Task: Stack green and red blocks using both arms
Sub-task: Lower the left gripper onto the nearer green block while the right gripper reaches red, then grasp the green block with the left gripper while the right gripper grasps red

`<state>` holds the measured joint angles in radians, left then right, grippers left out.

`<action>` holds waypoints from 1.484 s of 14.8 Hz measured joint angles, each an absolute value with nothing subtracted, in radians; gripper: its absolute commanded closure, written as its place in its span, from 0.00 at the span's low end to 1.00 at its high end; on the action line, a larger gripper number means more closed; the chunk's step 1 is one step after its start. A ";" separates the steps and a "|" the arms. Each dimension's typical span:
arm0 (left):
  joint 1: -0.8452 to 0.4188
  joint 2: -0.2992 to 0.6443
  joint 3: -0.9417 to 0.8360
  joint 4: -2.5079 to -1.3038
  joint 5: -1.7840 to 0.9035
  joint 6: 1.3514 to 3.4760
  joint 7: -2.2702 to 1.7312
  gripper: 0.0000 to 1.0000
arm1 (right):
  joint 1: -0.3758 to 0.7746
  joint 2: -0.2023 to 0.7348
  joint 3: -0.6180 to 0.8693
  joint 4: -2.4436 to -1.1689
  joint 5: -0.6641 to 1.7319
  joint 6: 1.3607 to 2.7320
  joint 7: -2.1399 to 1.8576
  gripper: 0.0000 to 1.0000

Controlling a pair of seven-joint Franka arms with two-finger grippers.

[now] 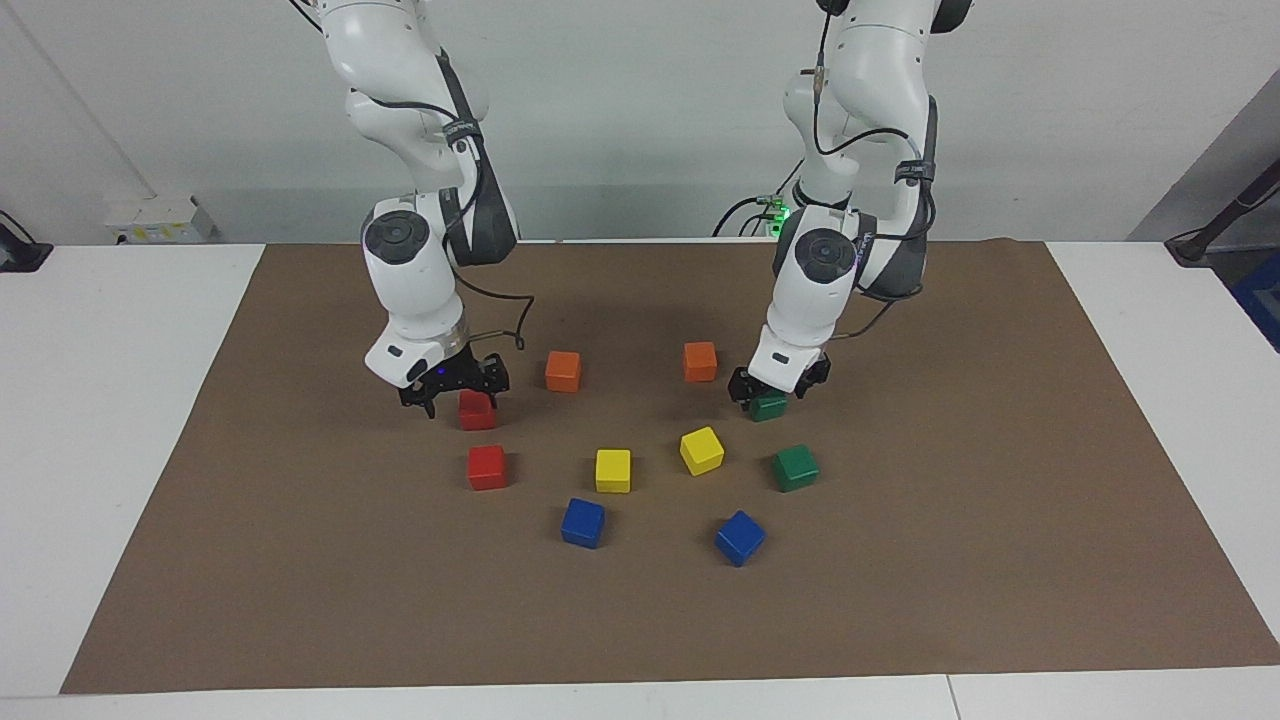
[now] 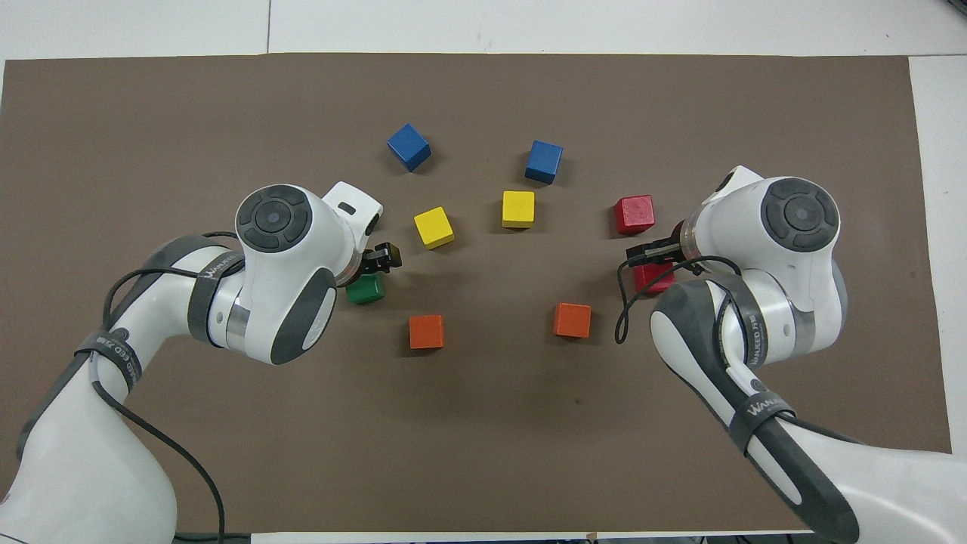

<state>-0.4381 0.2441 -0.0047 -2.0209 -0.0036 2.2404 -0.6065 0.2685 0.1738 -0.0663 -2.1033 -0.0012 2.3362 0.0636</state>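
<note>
- The counter (image 1: 130, 420) is smooth and white, with a flat matte brown mat (image 1: 640, 620) covering its middle; every cube sits on the mat.
- The right gripper (image 1: 455, 392), black and glossy on a white arm, is low over one red block (image 1: 477, 410), jaws open above it; the block is on the mat.
- The second red block (image 1: 487, 467) sits just beside it, farther from the robots, untouched.
- Two orange cubes (image 1: 563, 371) lie between the arms, nearest the robots.
- Two yellow cubes (image 1: 613, 470) sit farther out, one turned at an angle.
- Two blue cubes (image 1: 583, 522) lie farthest from the robots, both turned.
- All are plain, sharp-edged, painted cubes of equal size.
- The left gripper (image 1: 772, 392) is low over one green block (image 1: 768, 407), jaws open above it.
- The second green block (image 1: 796, 467) lies near it, farther from the robots, slightly turned.
</note>
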 measured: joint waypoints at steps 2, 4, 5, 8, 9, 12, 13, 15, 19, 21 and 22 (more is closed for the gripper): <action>-0.438 0.244 -0.005 -2.031 -0.004 2.245 -0.648 0.00 | 0.269 0.185 -0.066 -2.103 -0.001 2.341 0.069 0.00; -0.438 0.244 -0.004 -2.038 -0.004 2.245 -0.668 0.00 | 0.269 0.191 -0.066 -2.103 0.001 2.341 0.069 0.00; -0.438 0.244 -0.004 -2.042 -0.004 2.247 -0.679 0.00 | 0.269 0.193 -0.066 -2.103 0.005 2.341 0.069 0.00; -0.438 0.244 -0.005 -2.057 -0.004 2.264 -0.702 0.00 | 0.270 0.194 -0.063 -2.103 0.042 2.340 0.069 0.00; -0.439 0.244 -0.005 -2.063 -0.004 2.270 -0.706 0.00 | 0.270 0.194 -0.060 -2.104 0.060 2.336 0.069 0.00; -0.439 0.244 -0.008 -2.078 -0.004 2.290 -0.724 0.00 | 0.271 0.194 -0.053 -2.104 0.078 2.311 0.070 0.00; -0.440 0.244 -0.008 -2.081 -0.004 2.293 -0.727 0.00 | 0.271 0.194 -0.052 -2.105 0.078 2.306 0.071 0.00; -0.440 0.244 -0.009 -2.084 -0.004 2.296 -0.729 0.00 | 0.271 0.196 -0.052 -2.108 0.079 2.302 0.071 0.00; -0.441 0.244 -0.010 -2.089 -0.004 2.300 -0.746 0.00 | 0.270 0.209 -0.052 -2.110 0.079 2.301 0.072 0.00; -0.449 0.244 -0.013 -2.089 -0.004 2.301 -0.754 0.26 | 0.268 0.215 -0.053 -2.110 0.079 2.302 0.072 0.00; -0.455 0.244 -0.013 -2.089 -0.004 2.302 -0.758 0.51 | 0.268 0.220 -0.053 -2.110 0.079 2.302 0.072 0.00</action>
<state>-0.4550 0.2441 -0.0134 -2.0892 -0.0036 2.3018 -0.7577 0.2682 0.2195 -0.0527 -2.1100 0.0793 2.3017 0.0719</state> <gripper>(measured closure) 0.084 0.000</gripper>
